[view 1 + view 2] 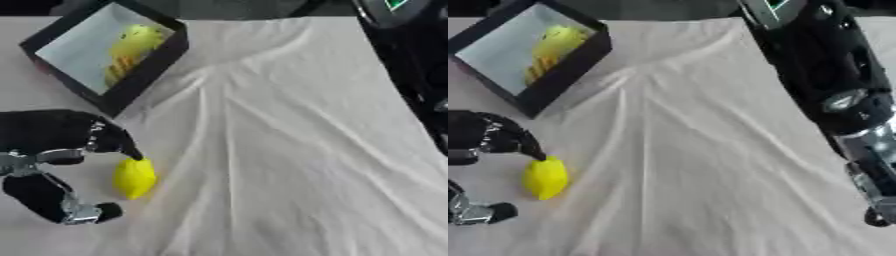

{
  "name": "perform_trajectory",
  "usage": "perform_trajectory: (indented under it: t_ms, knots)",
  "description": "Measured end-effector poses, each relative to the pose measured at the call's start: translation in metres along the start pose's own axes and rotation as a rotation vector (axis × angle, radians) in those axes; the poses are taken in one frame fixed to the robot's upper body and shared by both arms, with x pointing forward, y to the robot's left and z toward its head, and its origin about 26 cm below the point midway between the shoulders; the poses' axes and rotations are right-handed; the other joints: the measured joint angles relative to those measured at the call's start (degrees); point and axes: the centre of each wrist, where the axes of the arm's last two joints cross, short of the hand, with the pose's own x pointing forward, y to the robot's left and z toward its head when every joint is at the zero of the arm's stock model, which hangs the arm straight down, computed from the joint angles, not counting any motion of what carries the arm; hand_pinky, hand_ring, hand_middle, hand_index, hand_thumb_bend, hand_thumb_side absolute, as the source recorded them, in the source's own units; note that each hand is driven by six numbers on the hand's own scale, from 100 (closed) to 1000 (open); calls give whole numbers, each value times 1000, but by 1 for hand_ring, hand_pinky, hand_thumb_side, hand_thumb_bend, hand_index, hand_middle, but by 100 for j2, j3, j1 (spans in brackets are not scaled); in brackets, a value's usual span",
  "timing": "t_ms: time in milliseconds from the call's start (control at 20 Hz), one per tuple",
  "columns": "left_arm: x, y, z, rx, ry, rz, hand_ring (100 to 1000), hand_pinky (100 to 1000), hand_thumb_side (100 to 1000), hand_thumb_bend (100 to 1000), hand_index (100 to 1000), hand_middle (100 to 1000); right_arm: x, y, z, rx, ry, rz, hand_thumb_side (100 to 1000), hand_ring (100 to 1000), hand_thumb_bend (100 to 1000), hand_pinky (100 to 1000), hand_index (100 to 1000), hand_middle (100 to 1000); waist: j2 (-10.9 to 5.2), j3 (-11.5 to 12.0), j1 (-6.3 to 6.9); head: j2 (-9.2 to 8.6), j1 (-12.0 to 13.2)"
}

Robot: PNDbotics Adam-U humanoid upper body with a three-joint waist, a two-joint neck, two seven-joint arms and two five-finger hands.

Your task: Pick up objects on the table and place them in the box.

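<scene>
Item 1. Left robot hand (52,160): nearest the viewer, at the lower left. Fingers and thumb were spread apart and curved, holding nothing; the upper fingertip touched, or all but touched, the top end of the lemon, while the thumb lay below and apart from it.

Item 2. Lemon (135,178): small and yellow, lying on the cloth just inside the mouth of the left robot hand, on its open side, between upper finger and thumb. Not yet gripped, by appearance.

Item 3. White cloth (289,150): creased, covering the tabletop, with folds running away from the left robot hand toward the far side.

Item 4. Right robot hand (877,200): at the lower right edge of the right eye view, well apart from the lemon; whether it was spread or closed could not be told.

Item 5. Box (149,67): black-walled, pale inside, farther off and up from the left robot hand, set askew. A yellow soft toy with orange marks already lay within.

Handling note. The step in hand appeared to be grasping the lemon. To do it well, the left robot hand would best slide further over the fruit so finger and thumb meet across its middle; a fingertip pressing on the pointed end alone could roll it away over the creases. Then lift clear of the box's near wall before release.
</scene>
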Motion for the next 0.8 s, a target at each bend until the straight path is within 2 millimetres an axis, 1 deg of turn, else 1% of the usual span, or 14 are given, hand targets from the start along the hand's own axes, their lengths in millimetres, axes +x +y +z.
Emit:
perform_trajectory:
  t_ms: [300, 450, 800]
  knots:
    - [3, -2, -6, -17, 27, -24, 779, 880, 728, 408, 898, 770, -2, 2, 0, 1, 6, -6, 100, 799, 119, 878, 827, 733, 0, -20, 0, 17, 1]
    - [0, -6, -10, -36, 37, -13, 779, 876, 704, 397, 898, 769, -2, 4, 0, 4, 7, -13, 100, 799, 113, 878, 827, 733, 2, -33, -1, 18, 3]
    - [-10, -18, -17, -68, 80, 5, 776, 844, 602, 367, 897, 766, -4, 6, 0, 7, 13, -16, 100, 796, 108, 878, 826, 731, 11, -60, -7, 32, 3]
